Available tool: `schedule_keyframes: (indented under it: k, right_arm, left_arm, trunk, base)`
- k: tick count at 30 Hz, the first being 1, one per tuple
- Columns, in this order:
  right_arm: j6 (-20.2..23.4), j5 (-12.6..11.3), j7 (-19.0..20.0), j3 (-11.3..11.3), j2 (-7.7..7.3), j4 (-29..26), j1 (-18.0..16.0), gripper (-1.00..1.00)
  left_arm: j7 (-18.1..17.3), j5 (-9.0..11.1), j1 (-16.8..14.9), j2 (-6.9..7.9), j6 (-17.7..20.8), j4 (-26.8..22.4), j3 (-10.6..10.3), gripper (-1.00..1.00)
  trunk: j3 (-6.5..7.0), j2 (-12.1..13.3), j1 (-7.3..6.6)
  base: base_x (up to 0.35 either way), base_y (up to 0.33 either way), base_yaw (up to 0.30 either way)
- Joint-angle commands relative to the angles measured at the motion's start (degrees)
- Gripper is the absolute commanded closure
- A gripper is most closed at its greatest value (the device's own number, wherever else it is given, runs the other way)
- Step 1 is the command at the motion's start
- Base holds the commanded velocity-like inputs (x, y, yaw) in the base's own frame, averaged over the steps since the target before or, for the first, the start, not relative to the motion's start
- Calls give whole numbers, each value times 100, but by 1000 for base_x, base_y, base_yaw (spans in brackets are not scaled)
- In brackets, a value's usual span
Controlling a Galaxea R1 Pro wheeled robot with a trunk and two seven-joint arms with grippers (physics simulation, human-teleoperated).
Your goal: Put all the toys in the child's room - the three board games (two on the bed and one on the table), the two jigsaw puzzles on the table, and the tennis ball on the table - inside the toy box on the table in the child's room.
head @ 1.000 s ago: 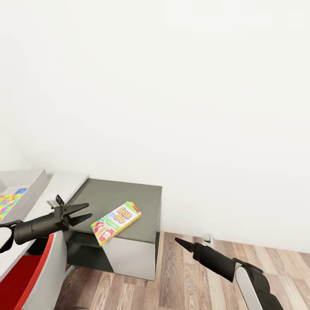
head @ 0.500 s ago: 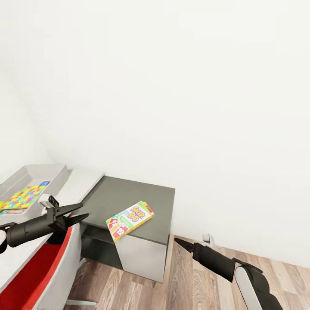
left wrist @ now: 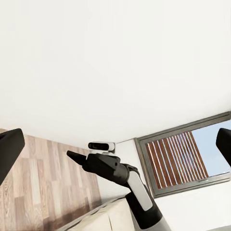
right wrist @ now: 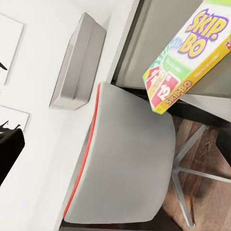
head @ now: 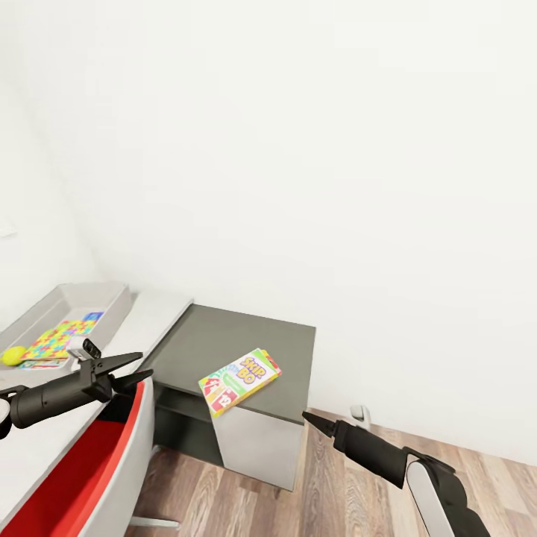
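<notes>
Since the earlier frame the camera has panned left, bringing the toy box (head: 63,306) and tennis ball (head: 10,356) on the table (head: 153,317) into sight. Left gripper (head: 133,368): jaws spread, empty. Right gripper (head: 307,418): jaws spread wide. The board game (head: 239,381) overhangs the side unit (head: 246,339); approach squarely and pinch the overhanging edge.

We see our right arm (left wrist: 126,180), black with a white segment, its open gripper seen edge-on over the wood-plank floor (left wrist: 43,178). Beyond it stand a white wall (left wrist: 115,62) and a grey-framed window (left wrist: 180,156) with slats.
</notes>
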Motion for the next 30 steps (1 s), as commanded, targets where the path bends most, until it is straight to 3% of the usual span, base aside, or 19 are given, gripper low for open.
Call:
schedule_keyframes:
  k: [1,18,25,30]
  right_arm:
    - [32,-10,17,-6,1,-4,-5,-100]
    - [29,24,-19,-13,20,180,-6,-100]
    - [29,39,-30,-20,99,810,-101,-100]
    - [-6,3,-32,-31,153,1528,-378,-100]
  left_arm:
    - [-28,-17,-6,1,22,3,3,-100]
    - [-29,-18,2,1,22,9,3,-100]
    - [-29,-18,2,1,22,9,3,-100]
    - [-27,-18,3,1,22,10,3,-100]
  trunk:
    - [-12,-12,3]
    - [-12,-12,3]
    - [-12,-12,3]
    - [-12,-12,3]
  base:
    - [0,199,2]
    - [10,57,0]
    - [0,1,0]
    - [0,0,0]
